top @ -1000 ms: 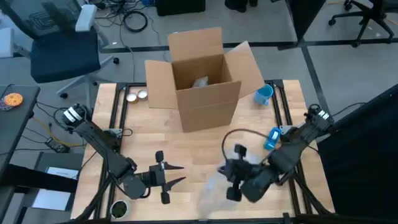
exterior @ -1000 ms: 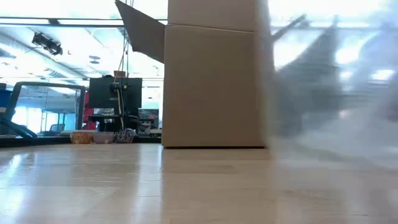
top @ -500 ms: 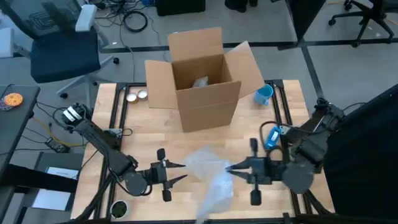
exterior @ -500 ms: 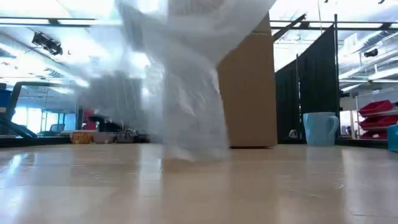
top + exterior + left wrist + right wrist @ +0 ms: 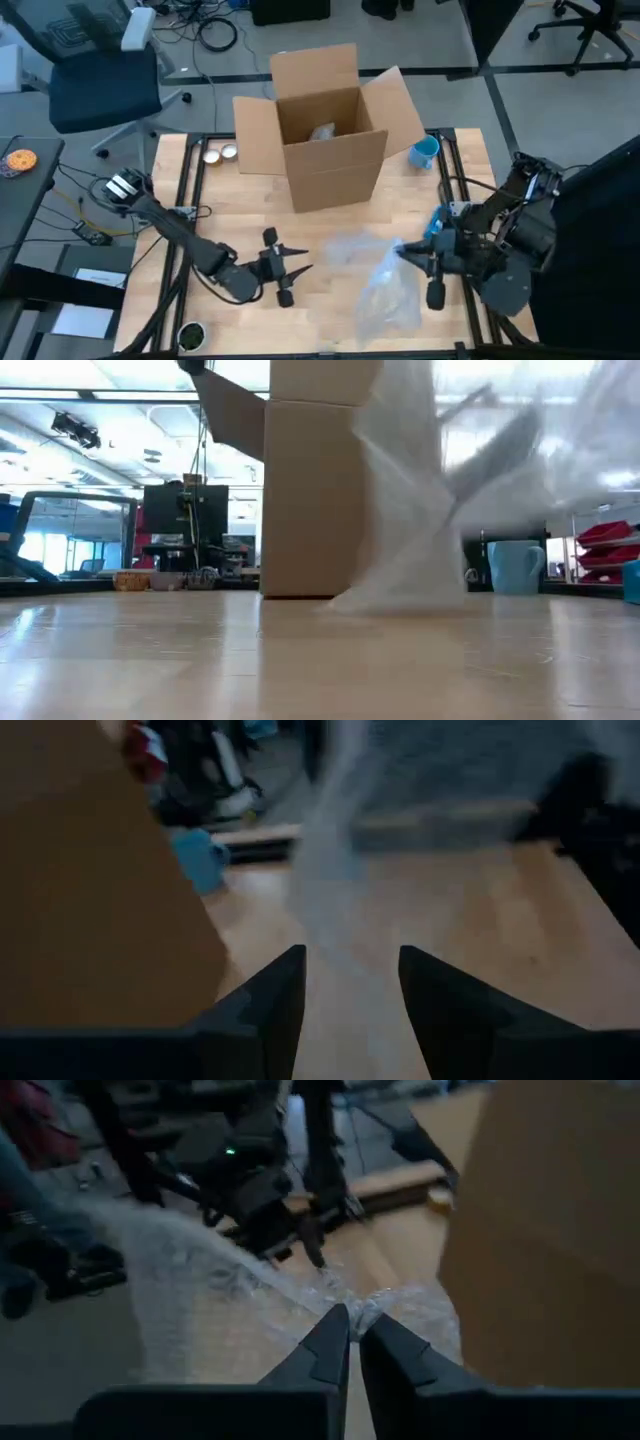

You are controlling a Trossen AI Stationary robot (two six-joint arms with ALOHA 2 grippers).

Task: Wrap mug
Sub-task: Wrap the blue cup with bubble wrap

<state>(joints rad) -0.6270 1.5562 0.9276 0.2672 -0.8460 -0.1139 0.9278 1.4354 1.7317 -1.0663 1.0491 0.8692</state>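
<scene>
Pinching the bubble wrap (image 5: 385, 280) — right tool (image 5: 400, 251) clenched on it — left tool (image 5: 300, 270) (low, level) spread, released.

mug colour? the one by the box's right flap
Light blue. The mug shows best in the high view, standing near the table's far right edge beside the cardboard box.

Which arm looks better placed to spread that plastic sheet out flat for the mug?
Probably the right: the right gripper is already shut on the bubble wrap. The left gripper is open, beside the sheet, holding nothing.
</scene>
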